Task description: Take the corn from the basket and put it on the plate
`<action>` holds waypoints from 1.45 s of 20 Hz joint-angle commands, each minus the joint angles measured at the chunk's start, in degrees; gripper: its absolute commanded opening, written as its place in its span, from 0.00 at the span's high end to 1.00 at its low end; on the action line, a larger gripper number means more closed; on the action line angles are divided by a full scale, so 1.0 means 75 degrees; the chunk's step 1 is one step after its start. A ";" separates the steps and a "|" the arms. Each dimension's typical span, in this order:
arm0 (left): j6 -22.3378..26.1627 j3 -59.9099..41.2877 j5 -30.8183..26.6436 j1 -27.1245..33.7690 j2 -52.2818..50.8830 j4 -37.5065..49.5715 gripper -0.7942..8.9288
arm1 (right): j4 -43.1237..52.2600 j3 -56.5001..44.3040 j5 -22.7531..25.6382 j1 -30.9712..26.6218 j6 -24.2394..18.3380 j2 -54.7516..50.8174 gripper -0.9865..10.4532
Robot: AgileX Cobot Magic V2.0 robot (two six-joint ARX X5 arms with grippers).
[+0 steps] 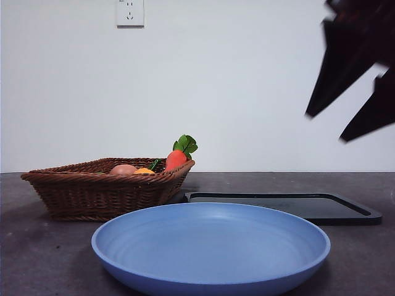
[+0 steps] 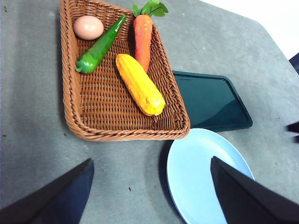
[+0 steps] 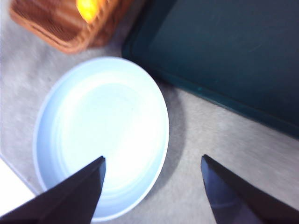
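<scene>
The yellow corn (image 2: 140, 84) lies slantwise in the brown wicker basket (image 2: 126, 135), free of any gripper. My left gripper (image 2: 150, 161) hangs open high above the table, between the basket's near rim and the blue plate (image 2: 196, 172). In the front view only the corn's tip (image 1: 144, 171) shows over the basket wall (image 1: 105, 191), with the empty plate (image 1: 210, 246) in front. My right gripper (image 3: 153, 157) is open and empty above the plate's (image 3: 103, 130) edge. It shows dark at the upper right of the front view (image 1: 326, 127). The right wrist view is blurred.
In the basket lie an orange carrot (image 2: 143, 35) with green leaves, a green pepper (image 2: 99, 46) and a pinkish egg (image 2: 88, 27). A flat black tray (image 2: 210, 100) sits beside the basket, behind the plate (image 1: 290, 203). A wall stands at the back.
</scene>
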 commanded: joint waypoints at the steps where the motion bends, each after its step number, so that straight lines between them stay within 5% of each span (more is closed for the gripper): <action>1: 0.0012 0.0154 0.0017 -0.0006 0.0041 0.0131 0.50 | 0.0329 0.0122 0.0006 0.0184 0.0087 0.0729 0.63; 13: 0.0015 0.0154 0.0017 -0.0006 0.0041 0.0131 0.50 | 0.1294 0.0122 0.0003 0.0836 0.0085 0.3203 0.72; 19: 0.0015 0.0154 0.0017 -0.0006 0.0041 0.0131 0.50 | 0.1402 0.0122 0.0361 0.0950 0.0093 0.3328 0.91; 29: 0.0015 0.0603 -0.0006 -0.0239 0.1014 0.0335 0.50 | 0.0694 0.0122 0.0463 0.0921 0.0233 0.2328 0.91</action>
